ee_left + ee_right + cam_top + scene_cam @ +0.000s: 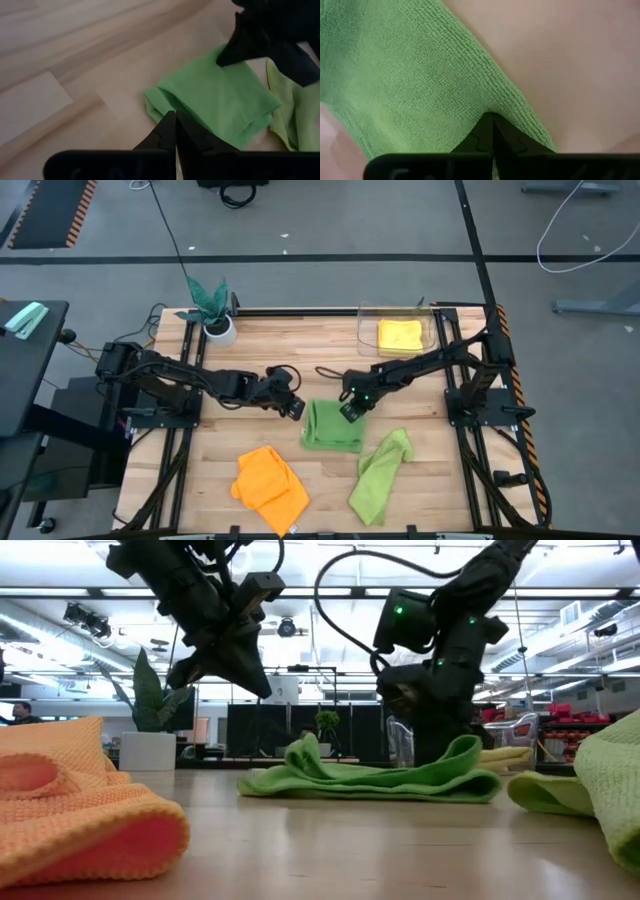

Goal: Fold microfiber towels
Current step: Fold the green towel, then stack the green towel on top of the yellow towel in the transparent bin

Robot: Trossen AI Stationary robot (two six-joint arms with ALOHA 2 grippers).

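Observation:
A folded lime green towel (333, 427) lies flat at mid-table. My right gripper (350, 412) stands at its far right corner, shut on its edge. My left gripper (295, 409) is shut and hovers off the towel's far left corner (156, 98); in the low view its tips (258, 688) hang well above the cloth and touch nothing. An orange towel (270, 485) lies crumpled near the front left. A second lime green towel (380, 475) lies crumpled near the front right. A yellow towel (400, 335) rests in a clear container. My right gripper (492, 119) pinches the green towel's edge (507, 107) between its two fingers, near the far right corner. The fingers come from above, pointing steeply down. The towel lies on the table, with the cloth humped up (465, 752) beside the fingers.
A teal leafy plant in a white pot (215, 318) stands at the far left. The clear container (365, 330) sits at the far right. Bare wood (250, 350) lies along the far side, between the plant and the container.

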